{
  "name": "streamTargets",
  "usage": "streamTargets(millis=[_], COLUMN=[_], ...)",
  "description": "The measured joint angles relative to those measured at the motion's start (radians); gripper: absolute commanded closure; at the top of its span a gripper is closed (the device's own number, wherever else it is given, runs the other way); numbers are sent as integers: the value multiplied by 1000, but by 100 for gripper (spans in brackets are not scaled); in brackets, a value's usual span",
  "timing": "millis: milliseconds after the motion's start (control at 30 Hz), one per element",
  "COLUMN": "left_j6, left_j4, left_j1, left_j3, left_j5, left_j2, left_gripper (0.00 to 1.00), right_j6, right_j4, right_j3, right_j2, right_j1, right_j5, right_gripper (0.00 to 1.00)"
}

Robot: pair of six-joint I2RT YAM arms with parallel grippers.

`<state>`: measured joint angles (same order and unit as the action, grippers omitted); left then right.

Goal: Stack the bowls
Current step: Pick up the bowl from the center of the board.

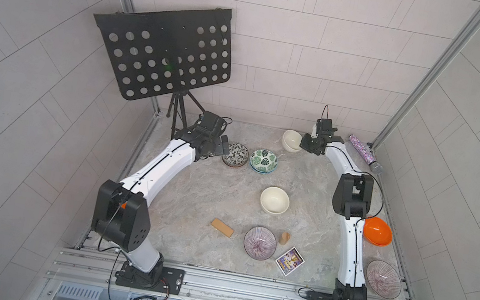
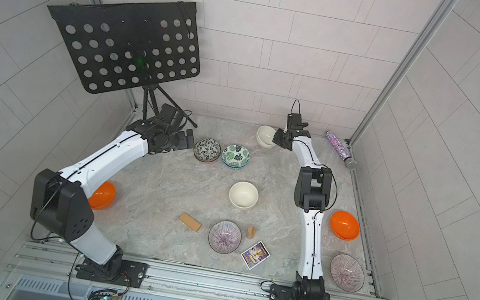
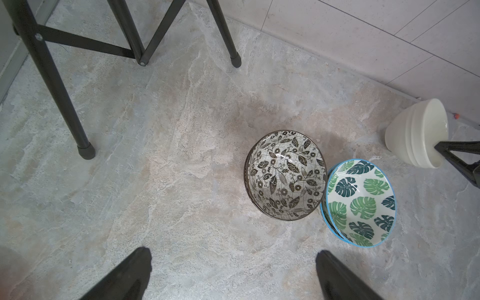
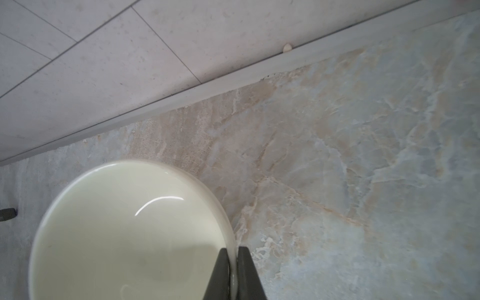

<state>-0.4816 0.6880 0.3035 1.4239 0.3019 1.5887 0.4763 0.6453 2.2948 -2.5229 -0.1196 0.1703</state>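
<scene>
My right end effector point(image 4: 232, 253) is clamped tight on the rim of the far cream bowl point(image 4: 124, 233), one finger inside the wall and one outside. I judge that this pinch suits carrying it to the second cream bowl point(image 1: 274, 200), which sits mid-worktop point(image 1: 190, 198). The held bowl is plain, glossy and deep-walled, and sits near the back wall point(image 4: 104, 65). My left end effector point(image 3: 233, 253) hangs wide open and empty beside the black-white leaf-print bowl point(image 3: 285, 175).

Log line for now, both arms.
left gripper: jaws open, empty | right gripper: jaws shut on far cream bowl rim | near cream bowl: untouched
</scene>
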Motion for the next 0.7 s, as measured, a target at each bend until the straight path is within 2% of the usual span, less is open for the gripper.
streamTargets(millis=[167, 367, 700], left_j6=[0, -1, -2], left_j4=[0, 0, 23], left_j1=[0, 12, 46], left_j3=[0, 0, 0], left_j5=[-8, -25, -28], left_j2=[-1, -13, -23], left_gripper=[1, 2, 2], right_j6=[-24, -63, -131], right_j4=[13, 8, -17], right_j3=[-44, -332, -668], right_j2=[28, 229, 499], right_j1=[2, 12, 19], right_j5=[-1, -10, -16], right_gripper=[100, 100, 100])
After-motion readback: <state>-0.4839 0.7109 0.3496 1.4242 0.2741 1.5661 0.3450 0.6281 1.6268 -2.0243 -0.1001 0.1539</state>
